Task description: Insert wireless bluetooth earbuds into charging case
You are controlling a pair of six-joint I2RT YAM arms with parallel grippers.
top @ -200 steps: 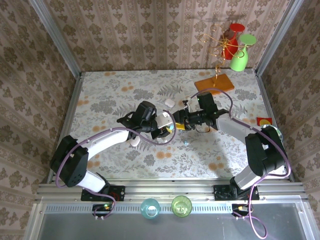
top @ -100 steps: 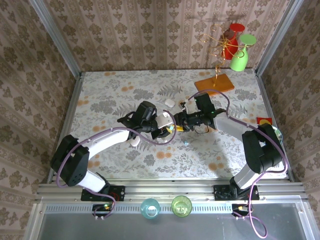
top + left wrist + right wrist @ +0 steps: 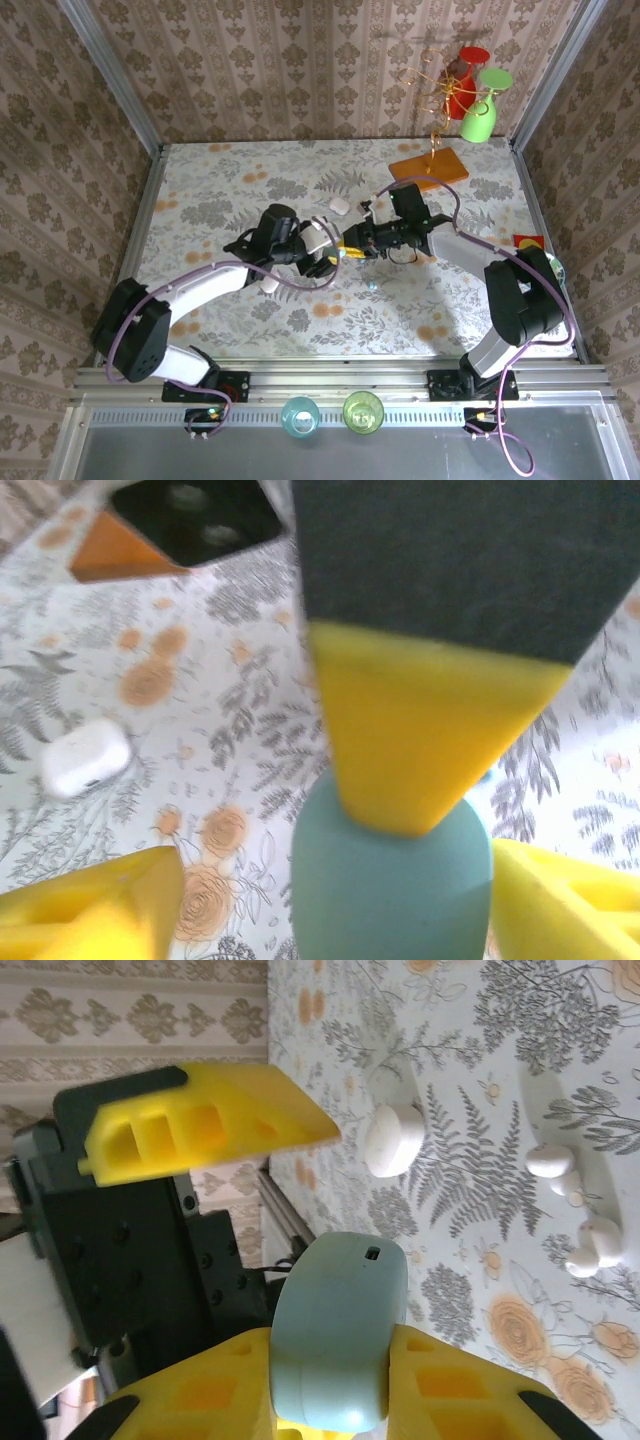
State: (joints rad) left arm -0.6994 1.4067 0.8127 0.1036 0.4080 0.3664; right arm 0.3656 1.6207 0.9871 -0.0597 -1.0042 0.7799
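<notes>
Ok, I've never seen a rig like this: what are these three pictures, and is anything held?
Two robot arms, bolted at the near edge of a flowered table, each end in a yellow two-finger gripper. One picture looks down from above; the others come from wrist cameras. The right gripper is shut on a teal case. The left gripper stands open on either side of it. On the table lie a white case and small white earbuds.

One teal case (image 3: 335,1330), two white cases (image 3: 339,205), two white earbuds (image 3: 552,1165) and one teal earbud (image 3: 371,287).
</notes>
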